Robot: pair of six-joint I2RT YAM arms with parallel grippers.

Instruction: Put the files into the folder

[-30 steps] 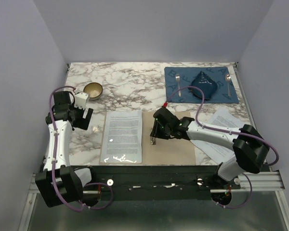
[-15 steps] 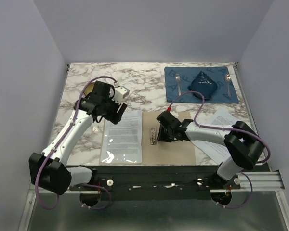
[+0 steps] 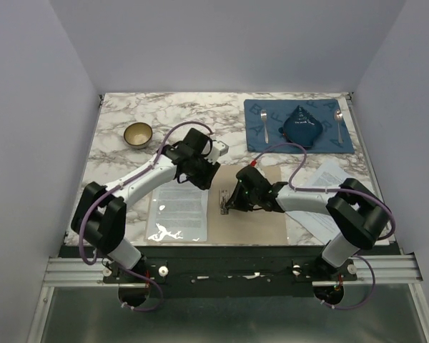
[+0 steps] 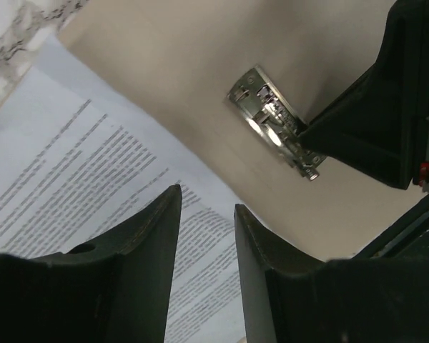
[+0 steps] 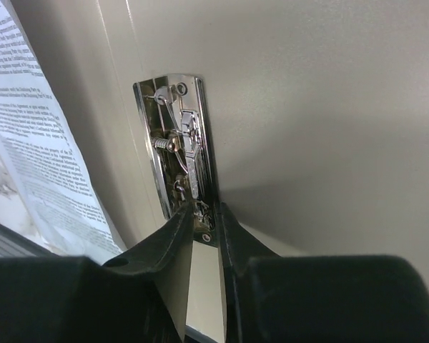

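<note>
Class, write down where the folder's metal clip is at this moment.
Near the middle of the top view, the metal clip lies on the tan folder, just right of the printed sheet, with the right gripper straddling one end of it.

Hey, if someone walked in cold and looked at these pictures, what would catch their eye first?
Both arms meet mid-table over the open tan folder, with the right hand at its shiny metal clip. The left hand hovers, jaws apart, above the printed sheet left of the clip. A blue placemat sits at the table's far right.
</note>
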